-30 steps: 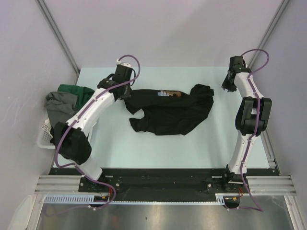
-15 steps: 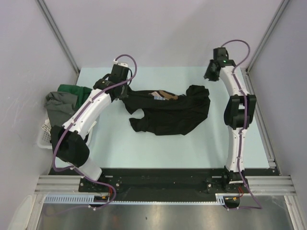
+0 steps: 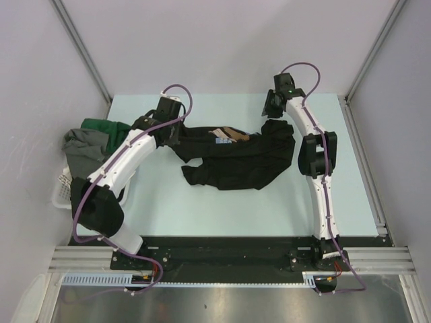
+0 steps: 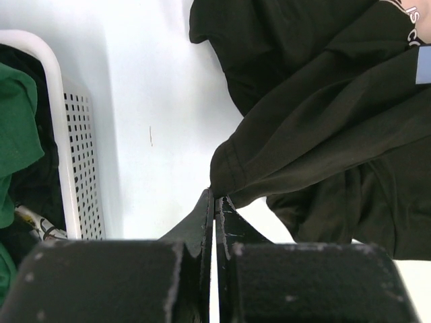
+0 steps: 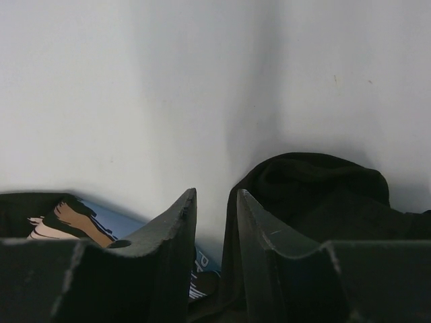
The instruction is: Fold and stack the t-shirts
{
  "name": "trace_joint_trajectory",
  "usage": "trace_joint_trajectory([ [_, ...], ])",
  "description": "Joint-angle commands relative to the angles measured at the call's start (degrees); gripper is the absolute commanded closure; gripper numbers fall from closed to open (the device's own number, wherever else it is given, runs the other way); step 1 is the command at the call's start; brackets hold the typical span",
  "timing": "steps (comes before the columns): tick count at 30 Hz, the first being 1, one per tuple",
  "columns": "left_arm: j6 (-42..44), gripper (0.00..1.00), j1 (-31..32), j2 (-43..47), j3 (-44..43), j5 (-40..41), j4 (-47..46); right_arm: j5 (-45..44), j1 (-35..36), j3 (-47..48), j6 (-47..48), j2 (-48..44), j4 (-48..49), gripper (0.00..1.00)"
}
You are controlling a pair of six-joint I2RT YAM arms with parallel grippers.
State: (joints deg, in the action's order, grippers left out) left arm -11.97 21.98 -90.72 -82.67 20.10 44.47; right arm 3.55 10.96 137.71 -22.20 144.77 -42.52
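Shirt [image 3: 236, 158]: black, crumpled on worktop [image 3: 168, 202], right of basket [image 3: 62, 192].
Right gripper [image 5: 215, 195]: has swung in over shirt's end farthest from basket; slightly spread, empty.
Left gripper [image 4: 214, 202]: pressed together, pinching hem nearest basket.
Meaning: two-handed spread-out looks next.

The t-shirt [image 3: 236, 161] is matt cloth, the basket [image 4: 77, 155] perforated plastic.

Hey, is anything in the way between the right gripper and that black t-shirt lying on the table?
Nothing visible. The right gripper hovers with jaws slightly apart right by the far right corner of the black printed cloth t-shirt; only bare pale blue-green table and the shirt itself show between them.
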Motion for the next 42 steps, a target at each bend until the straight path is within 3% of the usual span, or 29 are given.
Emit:
trace_joint_trajectory([
  [1, 0.4, 1.0, -0.4, 3.6, 0.5, -0.2, 0.0, -0.1, -0.2, 0.2, 1.2, -0.4, 1.1, 0.65],
  [15, 0.5, 1.0, -0.4, 3.7, 0.7, -1.3, -0.3, -2.4, -0.2, -10.1, 3.6, -4.8, 2.3, 0.67],
  [17, 0.5, 1.0, -0.4, 3.7, 1.1, -1.3, -0.4, -2.6, -0.2, -10.5, 3.9, -4.4, 2.1, 0.7],
  [19, 0.5, 1.0, -0.4, 3.8, 1.1, -1.4, -0.6, -2.7, -0.2, -10.6, 3.9, -4.1, 2.0, 0.8],
  [20, 0.5, 1.0, -0.4, 3.7, 1.1, -1.4, -0.5, -2.7, -0.2, -10.6, 3.9, -3.8, 2.1, 0.97],
  [21, 0.5, 1.0, -0.4, 3.8, 1.0, -1.2, -0.4, -2.8, -0.2, -10.6, 3.7, -3.7, 2.2, 1.0],
  [30, 2.4, 1.0, -0.7, 2.0, 0.4, 1.5, -3.5, -7.0, 0.0, -8.4, 4.6, -8.1, 4.8, 1.0],
  [36, 1.2, 1.0, -3.7, -8.6, -8.9, -0.7, -7.0, -11.0, -0.2, -2.8, 9.4, -13.0, 6.0, 1.0],
  [42, 2.9, 1.0, -5.5, -21.4, -30.2, -1.1, -4.7, -14.0, -2.6, -3.6, 11.5, -21.2, 7.6, 1.0],
])
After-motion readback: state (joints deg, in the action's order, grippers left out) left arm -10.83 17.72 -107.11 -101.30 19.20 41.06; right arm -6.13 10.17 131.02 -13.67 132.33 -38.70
